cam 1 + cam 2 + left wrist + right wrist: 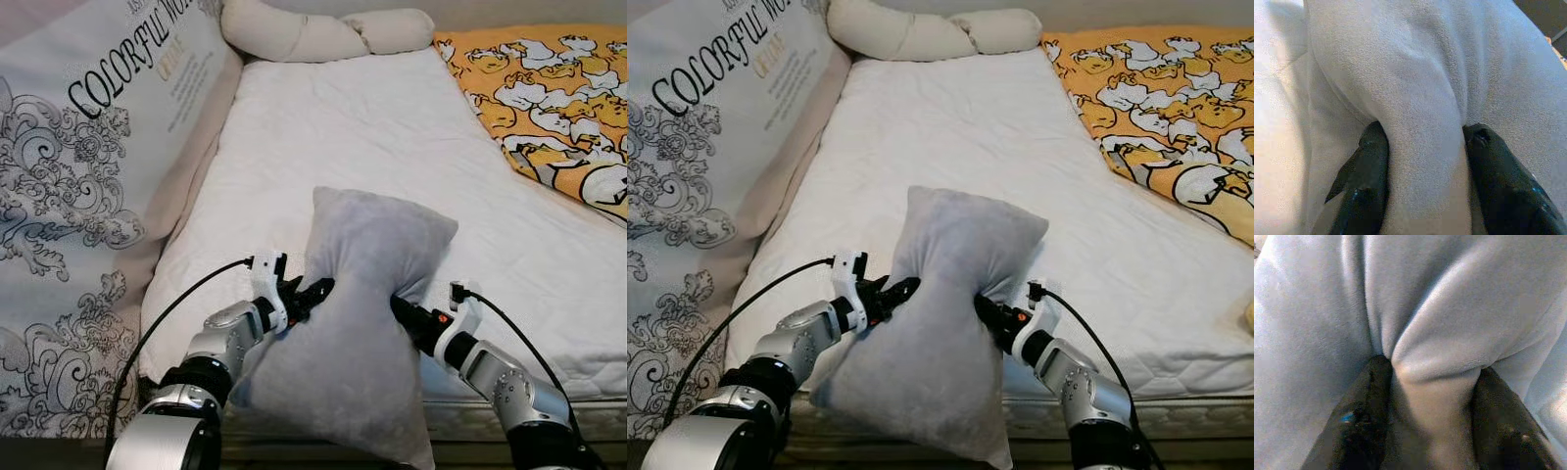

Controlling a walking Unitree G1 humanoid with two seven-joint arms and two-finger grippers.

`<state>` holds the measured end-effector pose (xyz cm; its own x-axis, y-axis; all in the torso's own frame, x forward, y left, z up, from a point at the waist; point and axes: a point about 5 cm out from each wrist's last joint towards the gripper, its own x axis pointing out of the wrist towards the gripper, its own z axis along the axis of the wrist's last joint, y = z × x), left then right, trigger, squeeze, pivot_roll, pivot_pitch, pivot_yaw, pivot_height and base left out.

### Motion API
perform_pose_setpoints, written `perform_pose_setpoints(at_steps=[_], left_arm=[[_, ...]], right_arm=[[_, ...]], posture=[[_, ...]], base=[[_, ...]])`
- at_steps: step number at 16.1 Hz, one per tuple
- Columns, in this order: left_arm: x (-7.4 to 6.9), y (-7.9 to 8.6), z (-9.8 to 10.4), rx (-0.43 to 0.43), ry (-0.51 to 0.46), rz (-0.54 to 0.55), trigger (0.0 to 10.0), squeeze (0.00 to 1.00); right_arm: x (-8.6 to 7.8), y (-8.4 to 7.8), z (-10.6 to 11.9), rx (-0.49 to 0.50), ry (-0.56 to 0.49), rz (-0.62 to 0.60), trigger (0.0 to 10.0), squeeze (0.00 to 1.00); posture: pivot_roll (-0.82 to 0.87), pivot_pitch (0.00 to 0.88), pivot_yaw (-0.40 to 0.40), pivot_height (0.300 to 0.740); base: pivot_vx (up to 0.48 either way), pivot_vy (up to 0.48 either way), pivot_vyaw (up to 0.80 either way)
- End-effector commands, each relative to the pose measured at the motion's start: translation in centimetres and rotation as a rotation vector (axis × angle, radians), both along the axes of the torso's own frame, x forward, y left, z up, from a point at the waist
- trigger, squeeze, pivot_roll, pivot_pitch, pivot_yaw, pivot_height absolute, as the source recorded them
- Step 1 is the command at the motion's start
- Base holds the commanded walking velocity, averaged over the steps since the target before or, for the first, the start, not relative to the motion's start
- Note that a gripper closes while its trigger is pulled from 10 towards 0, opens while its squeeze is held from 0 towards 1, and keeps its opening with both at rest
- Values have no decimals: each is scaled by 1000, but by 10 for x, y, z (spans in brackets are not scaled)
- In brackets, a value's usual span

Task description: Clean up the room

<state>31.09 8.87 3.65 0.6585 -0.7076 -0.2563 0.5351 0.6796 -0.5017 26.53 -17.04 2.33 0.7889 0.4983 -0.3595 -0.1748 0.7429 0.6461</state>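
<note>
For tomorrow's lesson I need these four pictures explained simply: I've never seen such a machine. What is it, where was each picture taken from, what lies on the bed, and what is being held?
This is a humanoid robot tidying a room. The two wide pictures come from the two eyes of a camera on its head, looking down at a bed with a white mattress. The two close-ups come from cameras on its wrists, looking along each end effector's two black fingers.

On the bed lie a long cream bolster at the far end and an orange duck-patterned blanket on the right. A large printed cushion leans on the left.

The robot holds a grey pillow at the bed's near edge. The left end effector pinches one side, the right end effector the other; each wrist view shows a fold of grey fabric squeezed between the fingers.
</note>
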Motion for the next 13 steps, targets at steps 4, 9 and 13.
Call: perform_pose_setpoints(at_steps=[4, 9, 13], left_arm=[[-1, -18, 4, 6, 2, -57, 0, 0], [13, -16, 39, 43, -198, -13, 0, 0], [11, 12, 68, 103, -331, 215, 0, 0]], right_arm=[[9, 16, 12, 4, -46, 22, 0, 0], [19, 26, 36, -43, -180, 13, 0, 0], [20, 35, 71, -125, -326, 12, 0, 0]], posture=[[-57, 0, 114, 740], [-68, 0, 138, 740], [-59, 0, 110, 740]], base=[[0, 0, 0], [0, 0, 0], [0, 0, 0]])
